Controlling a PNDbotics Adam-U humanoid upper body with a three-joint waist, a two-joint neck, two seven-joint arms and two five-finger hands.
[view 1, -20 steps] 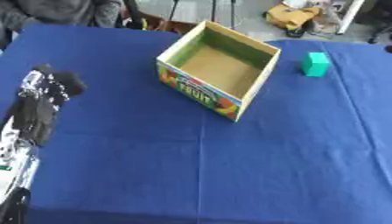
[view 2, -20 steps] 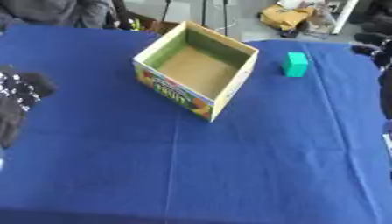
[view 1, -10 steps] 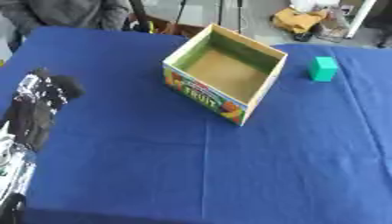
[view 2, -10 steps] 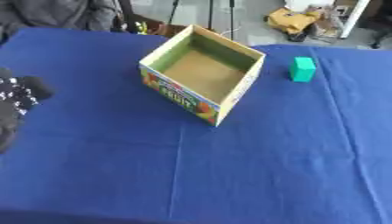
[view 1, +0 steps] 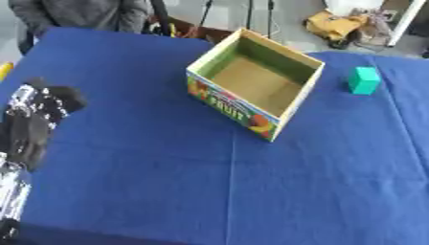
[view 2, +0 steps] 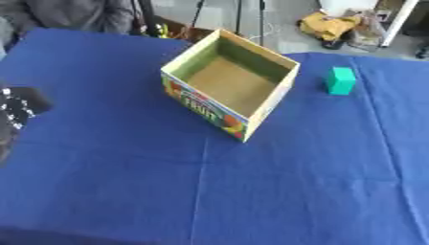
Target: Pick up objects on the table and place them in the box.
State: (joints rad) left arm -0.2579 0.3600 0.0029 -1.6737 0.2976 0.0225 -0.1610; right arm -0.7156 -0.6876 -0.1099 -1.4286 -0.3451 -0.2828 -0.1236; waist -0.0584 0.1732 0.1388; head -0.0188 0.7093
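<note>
An open cardboard box (view 1: 255, 86) with a fruit print on its front wall stands on the blue table (view 1: 209, 182), turned at an angle, and nothing shows inside it. A small green block (view 1: 364, 80) lies on the cloth just right of the box. My left hand (view 1: 38, 117), black with silver parts, hovers at the table's left edge, well apart from the box and the block; it is blurred. My right hand shows in neither view.
A person in a dark top (view 1: 80, 12) stands beyond the table's far left corner. Yellow bags and clutter (view 1: 339, 24) lie on the floor behind the table. Blue cloth stretches across the near half of the table.
The whole picture has shifted, so the camera moved. A dark arm at the right edge one second ago is out of view. The box and block kept their places; the left hand moved slightly away from the box.
</note>
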